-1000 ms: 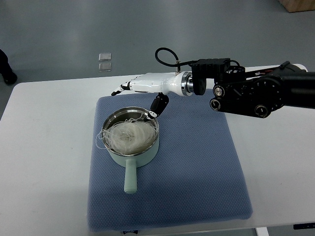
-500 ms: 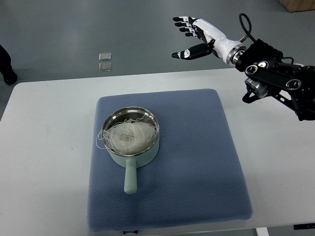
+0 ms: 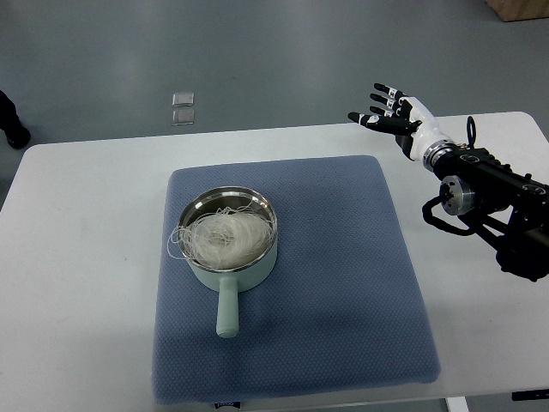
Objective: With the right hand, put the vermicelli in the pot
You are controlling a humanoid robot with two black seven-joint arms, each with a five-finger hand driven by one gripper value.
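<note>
The fingers (image 3: 378,119) of the right hand (image 3: 396,120) are spread and relaxed, grasping nothing, their dark tips pointing toward the picture's left; the hand hangs over the far right part of the white table (image 3: 86,257), just past the far right corner of the blue mat (image 3: 343,283), and its white wrist runs back into the black arm (image 3: 489,202) that comes in from the right edge; the vermicelli (image 3: 221,239) lies well apart from those fingers, a pale tangled nest heaped inside the pot (image 3: 226,245), with a few loose strands looping over the pot's left rim onto the mat side; the pot, pale green outside and shiny metal within, stands upright on the left half of the mat, nearer the mat's far edge than its near one, its handle (image 3: 227,309) pointing toward the near edge of the table; the mat itself covers the middle of the table, its near edge close to the table's near edge; beyond the table's far edge, on the grey floor (image 3: 257,51), lie two small pale squares (image 3: 183,107), one just behind the other; at the picture's left edge, beside the table's far left corner, a dark shape (image 3: 10,120) shows, too little of it in view to tell what it is.
</note>
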